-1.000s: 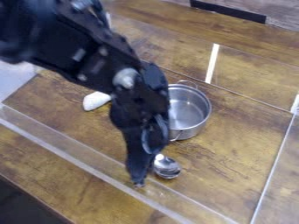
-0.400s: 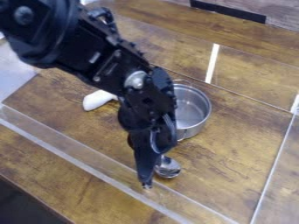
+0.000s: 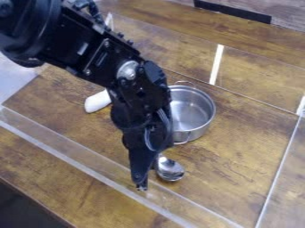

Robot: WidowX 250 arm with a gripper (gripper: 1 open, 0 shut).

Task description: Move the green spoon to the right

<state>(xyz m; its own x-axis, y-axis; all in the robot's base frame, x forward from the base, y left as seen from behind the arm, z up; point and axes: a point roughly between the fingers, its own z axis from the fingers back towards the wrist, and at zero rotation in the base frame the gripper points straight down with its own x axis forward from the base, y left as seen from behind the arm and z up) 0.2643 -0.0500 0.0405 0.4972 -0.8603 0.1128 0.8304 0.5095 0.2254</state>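
Of the green spoon only the shiny silver bowl [image 3: 172, 168] shows, lying on the wooden table just in front of the steel pot [image 3: 188, 112]. Its handle is hidden behind my fingers. My gripper [image 3: 143, 175] points steeply down right at the left side of the spoon bowl, fingertips at the table surface. The dark fingers [image 3: 141, 183] merge into one shape, so the gap between them cannot be read, nor whether they touch the handle.
A white mushroom-shaped toy [image 3: 96, 103] lies left of the pot, partly behind my arm. A low clear plastic wall [image 3: 71, 142] borders the work area at the front and left, and another clear edge [image 3: 281, 169] runs along the right.
The hand has stayed over the spoon's handle end. The fingers look drawn closer together than a second ago. The spoon bowl and the pot have not moved.
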